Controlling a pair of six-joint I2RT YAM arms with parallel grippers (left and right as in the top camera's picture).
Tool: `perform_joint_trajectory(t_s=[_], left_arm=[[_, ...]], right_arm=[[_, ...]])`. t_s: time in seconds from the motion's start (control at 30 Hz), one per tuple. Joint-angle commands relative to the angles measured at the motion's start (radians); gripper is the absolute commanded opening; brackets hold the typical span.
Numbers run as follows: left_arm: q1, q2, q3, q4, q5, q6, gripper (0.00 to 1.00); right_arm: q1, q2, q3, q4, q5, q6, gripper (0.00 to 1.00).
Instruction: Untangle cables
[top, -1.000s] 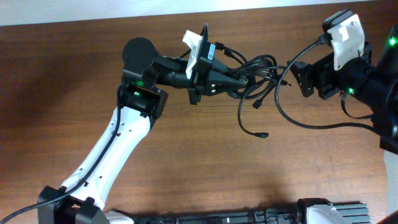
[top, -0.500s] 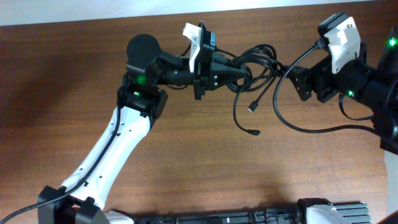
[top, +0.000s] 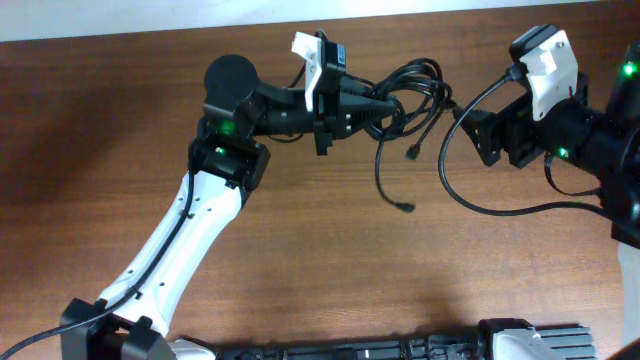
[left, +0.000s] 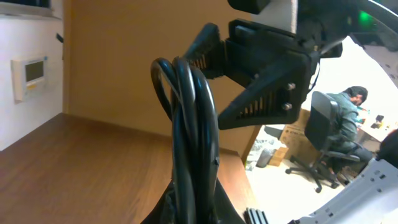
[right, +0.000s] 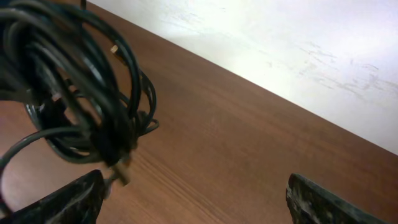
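The cables (top: 418, 82) form one knotted bundle of thin black cords. It seems to be lifted well above the bench (top: 300, 260), near its far edge and between the two arms. The left claw (top: 390, 108) is clamped on the left side of the bundle. In the left wrist view several strands (left: 189, 124) rise together out of its jaws, twisted around each other. The right claw (right: 196, 202) stands wide apart with nothing between its fingers, and the bundle hangs just beside its left finger (right: 68, 199). Two loose tails come out of the knot toward the near side of the bench, one ending in a short plug (top: 411, 153) and the other in a lower plug (top: 406, 208). I judge the cords to be very light, soft and limp, so they will not keep a shape and will swing when the arm moves. Their smooth jacket may slide through a weak grip. A pull on a tail could tighten the knot, and a plug can catch in a loop. The better place to take hold is, I think, one single outer loop (top: 436, 98) on the right side of the bundle, well away from the left claw, and not the thick middle, so that only one cord is drawn out.
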Motion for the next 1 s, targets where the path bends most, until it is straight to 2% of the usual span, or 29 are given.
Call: perform_joint_trajectory(t_s=[0.0,0.23,0.33,0.77,0.97], left_arm=[[0.004,-0.013,0.000,0.003,-0.042,-0.023,0.00],[0.003,-0.013,0.000,0.006,0.074,-0.021,0.00],[0.003,-0.013,0.000,0.005,0.122,0.024,0.00],[-0.038,-0.013,0.000,0.011,0.117,0.022,0.00],[-0.038,-0.013,0.000,0.023,0.165,-0.007,0.00]], right_arm=[[-0.003,-0.015,0.012,-0.001,-0.008,-0.010,0.96],[-0.003,-0.015,0.012,0.010,-0.009,-0.010,0.96],[-0.003,-0.015,0.013,0.031,-0.010,-0.009,0.96],[-0.003,-0.015,0.012,0.045,-0.068,-0.007,0.97],[-0.003,-0.014,0.012,0.045,0.026,-0.006,0.97]])
